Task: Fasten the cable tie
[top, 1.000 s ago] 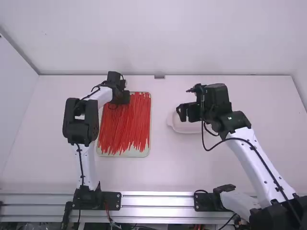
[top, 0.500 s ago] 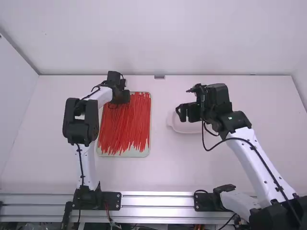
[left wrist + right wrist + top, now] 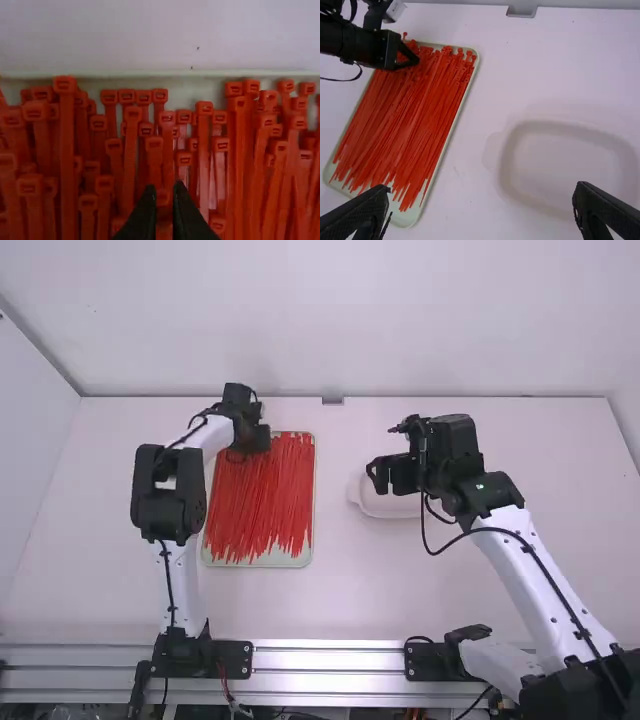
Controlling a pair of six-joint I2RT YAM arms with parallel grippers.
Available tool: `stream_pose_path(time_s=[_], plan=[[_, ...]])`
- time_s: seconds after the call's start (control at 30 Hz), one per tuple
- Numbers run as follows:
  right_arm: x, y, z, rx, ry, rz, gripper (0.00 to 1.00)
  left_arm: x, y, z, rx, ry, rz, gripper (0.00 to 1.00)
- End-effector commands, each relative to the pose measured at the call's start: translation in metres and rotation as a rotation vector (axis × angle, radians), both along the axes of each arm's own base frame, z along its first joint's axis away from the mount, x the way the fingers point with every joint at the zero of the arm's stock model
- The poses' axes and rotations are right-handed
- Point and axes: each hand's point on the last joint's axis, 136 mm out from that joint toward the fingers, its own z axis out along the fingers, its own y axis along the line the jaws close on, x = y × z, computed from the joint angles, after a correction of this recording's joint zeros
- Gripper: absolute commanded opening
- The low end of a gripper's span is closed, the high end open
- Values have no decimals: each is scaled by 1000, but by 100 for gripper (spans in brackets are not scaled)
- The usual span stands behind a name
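Since the earlier frames the left gripper (image 3: 248,440) has been closed further; the right arm has not been moved.

From above, the left gripper is seen at the far edge of a tray (image 3: 260,563) on the left half of the table (image 3: 500,430). The tray is filled with red cable ties (image 3: 262,500). Their long axis runs far to near, leaning a little left toward the near end. The right gripper (image 3: 392,475) is held above a white dish (image 3: 380,508), well apart to the right of the tray.

In the left wrist view, the square heads are seen pointing at the tray's far rim (image 3: 150,74), with the straps running back toward the camera. The left gripper's fingers (image 3: 147,212) are drawn almost together, and one cable tie (image 3: 163,199) is pinched in the narrow gap just behind the heads.

In the right wrist view, the right gripper (image 3: 481,192) is spread wide with nothing held, and the dish (image 3: 560,125) lies below it. The left gripper (image 3: 415,57) is seen at the head end of the ties.
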Motion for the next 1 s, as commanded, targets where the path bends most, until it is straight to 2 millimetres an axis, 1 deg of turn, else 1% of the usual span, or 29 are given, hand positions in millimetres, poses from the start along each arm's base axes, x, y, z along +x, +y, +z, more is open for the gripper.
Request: stream_pose_path(time_s=[0.0, 0.03, 0.07, 0.13, 0.17, 0.2, 0.23, 0.3, 0.33, 0.37, 0.47, 0.5, 0.53, 0.6, 0.7, 0.77, 0.8, 0.9, 0.93, 0.97], plan=[[3, 1, 13, 15, -24, -1, 98, 21, 5, 32, 14, -58, 17, 2], [3, 1, 13, 14, -25, -1, 98, 24, 6, 44, 24, -68, 20, 2], [3, 1, 13, 15, -24, -2, 98, 25, 7, 48, 28, -70, 23, 2], [3, 1, 13, 15, -25, -2, 98, 30, 9, 76, 37, -95, 29, 2], [3, 1, 13, 15, -25, -2, 98, 32, 8, 96, 32, -110, 28, 2], [3, 1, 13, 15, -25, -1, 98, 32, 8, 102, 33, -115, 28, 2], [3, 1, 13, 14, -26, -1, 98, 31, 8, 113, 33, -122, 27, 2], [4, 1, 13, 15, -26, -1, 98, 28, 2, 140, 35, -142, 18, 2], [4, 1, 13, 15, -28, -2, 98, 25, -1, 157, 32, -162, 13, 2], [4, 1, 13, 15, -28, -2, 98, 25, -1, 159, 32, -164, 12, 2], [4, 1, 13, 14, -28, 0, 98, 15, -5, 201, 51, -235, 13, 2], [4, 1, 13, 13, -28, 1, 98, 15, -5, 203, 53, -238, 13, 2], [4, 1, 13, 13, -28, 0, 98, 9, -6, 219, 72, -268, 18, 2], [4, 1, 13, 13, -29, 1, 98, -3, -10, 243, 97, -307, 20, 2], [4, 0, 13, 10, -30, -3, 98, -16, -16, 261, 115, -339, 17, 2], [4, 0, 13, 6, -34, 0, 98, -26, -18, 268, 131, -349, 17, 2], [4, 0, 13, 5, -34, 1, 98, -27, -18, 269, 130, -350, 17, 2], [4, 0, 13, 5, -34, 1, 98, -46, -18, 274, 127, -356, 11, 2], [4, 0, 13, 5, -34, 1, 98, -47, -18, 274, 128, -356, 11, 2], [4, 0, 13, 7, -35, 3, 98, -53, -16, 274, 128, -358, 13, 2]])
